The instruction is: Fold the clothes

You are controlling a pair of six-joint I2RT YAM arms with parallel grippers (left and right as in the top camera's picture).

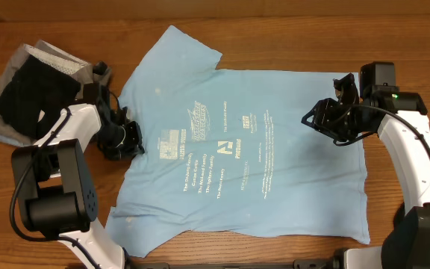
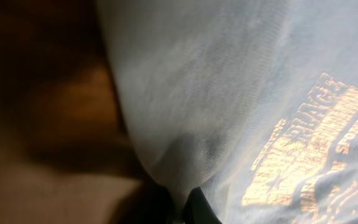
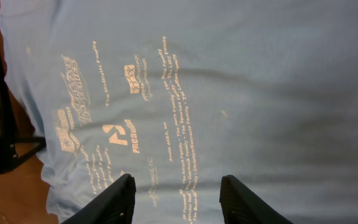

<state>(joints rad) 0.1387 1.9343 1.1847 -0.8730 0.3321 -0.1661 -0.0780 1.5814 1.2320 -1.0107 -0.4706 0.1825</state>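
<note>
Wooden bench [image 1: 275,30], light-blue T-shirt [image 1: 290,202] spread flat; we see the left fingers [image 1: 129,140] clamped shut on its edge, right fingers [image 3: 114,199] parted above it.

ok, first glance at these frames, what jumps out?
A light-blue T-shirt with white lettering lies spread flat across the middle of the table. The left gripper is shut on its left edge, while the right gripper hangs open over its right side. A black and grey pile of clothes sits at the top left of the overhead view.
</note>
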